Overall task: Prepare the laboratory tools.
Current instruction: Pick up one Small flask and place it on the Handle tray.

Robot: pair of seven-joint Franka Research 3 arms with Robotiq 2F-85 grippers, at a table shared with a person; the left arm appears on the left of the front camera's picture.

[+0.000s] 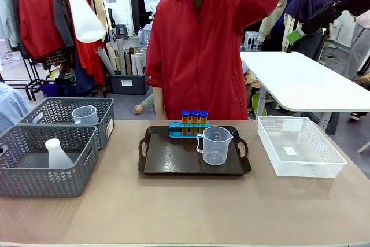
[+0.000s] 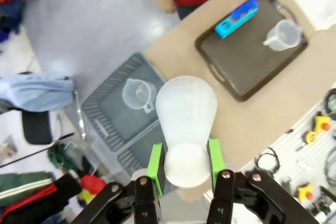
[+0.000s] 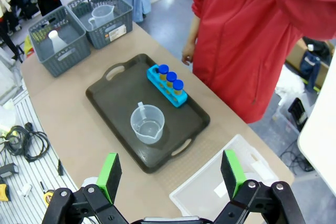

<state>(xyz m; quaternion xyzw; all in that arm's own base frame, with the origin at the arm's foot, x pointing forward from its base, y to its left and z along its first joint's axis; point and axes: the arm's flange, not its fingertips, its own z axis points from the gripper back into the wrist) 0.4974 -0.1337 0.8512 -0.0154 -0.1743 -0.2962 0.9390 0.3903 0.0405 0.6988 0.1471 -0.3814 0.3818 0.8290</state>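
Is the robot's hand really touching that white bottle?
Touching. In the left wrist view, the left gripper has its green pads pressed on both sides of the white bottle.

Our left claw [image 2: 185, 163] clamps the translucent white conical flask [image 2: 186, 108] by its neck, above the table [image 2: 252, 121] and grey baskets [image 2: 100, 88].

A: How is the conical flask [image 2: 186, 114] looking?
B: It's looking like frosted, translucent white plastic, matt. The measuring beaker [image 1: 215, 146] is showing clear, glossy plastic.
A: And the tray [image 1: 167, 157]?
B: It's reflecting light, dark and smooth; the tabletop [image 1: 185, 212] is appearing matt.
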